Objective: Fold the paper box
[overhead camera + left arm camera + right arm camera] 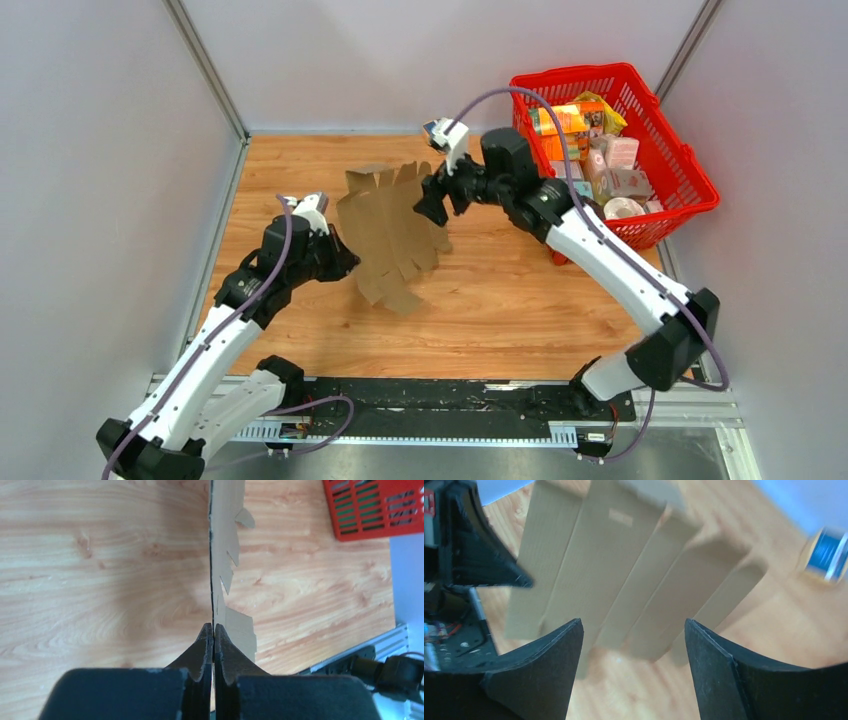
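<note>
The paper box [390,235] is a flat brown cardboard blank with notched flaps, held upright above the wooden table. My left gripper [345,262] is shut on its left edge; in the left wrist view the blank [222,545] runs edge-on straight up from the pinched fingertips [205,640]. My right gripper [432,205] is open at the blank's right side, and I cannot tell whether it touches it. In the right wrist view the blank's panels [624,575] hang just beyond the spread fingers [554,660], nothing between them.
A red basket [690,160] full of colourful packages stands at the back right, also in the left wrist view [375,510]. A small blue-and-tan box [824,555] lies on the table. Grey walls enclose the wooden table [520,300]; a black rail [450,400] runs along its near edge.
</note>
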Action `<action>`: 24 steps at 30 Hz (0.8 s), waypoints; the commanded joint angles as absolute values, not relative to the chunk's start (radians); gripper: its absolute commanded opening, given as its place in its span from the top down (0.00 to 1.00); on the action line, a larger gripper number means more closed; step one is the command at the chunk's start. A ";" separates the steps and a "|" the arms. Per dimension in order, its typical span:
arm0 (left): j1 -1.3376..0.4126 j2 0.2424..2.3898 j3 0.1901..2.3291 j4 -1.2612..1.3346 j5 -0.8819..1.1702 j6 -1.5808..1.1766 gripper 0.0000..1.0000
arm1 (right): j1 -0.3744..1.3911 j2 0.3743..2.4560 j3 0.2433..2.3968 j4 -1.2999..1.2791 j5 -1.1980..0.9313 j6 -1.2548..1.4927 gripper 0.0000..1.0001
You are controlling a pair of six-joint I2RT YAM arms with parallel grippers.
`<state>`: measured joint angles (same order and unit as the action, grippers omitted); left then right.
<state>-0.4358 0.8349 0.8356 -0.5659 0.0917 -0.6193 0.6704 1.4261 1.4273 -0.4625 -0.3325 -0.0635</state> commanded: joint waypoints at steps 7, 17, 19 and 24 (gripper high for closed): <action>-0.431 0.710 0.928 -0.814 0.147 -0.449 1.00 | 0.758 1.713 1.822 -0.522 -0.512 -0.597 0.20; -0.431 0.742 0.951 -0.828 0.221 -0.414 1.00 | 0.893 1.677 1.557 -0.016 -0.137 -0.612 0.27; -0.431 0.742 0.950 -0.831 0.222 -0.410 1.00 | 0.900 1.698 1.562 0.024 -0.077 -0.617 0.43; -0.431 0.742 0.948 -0.842 0.222 -0.390 1.00 | 0.900 1.687 1.522 0.106 0.009 -0.641 0.53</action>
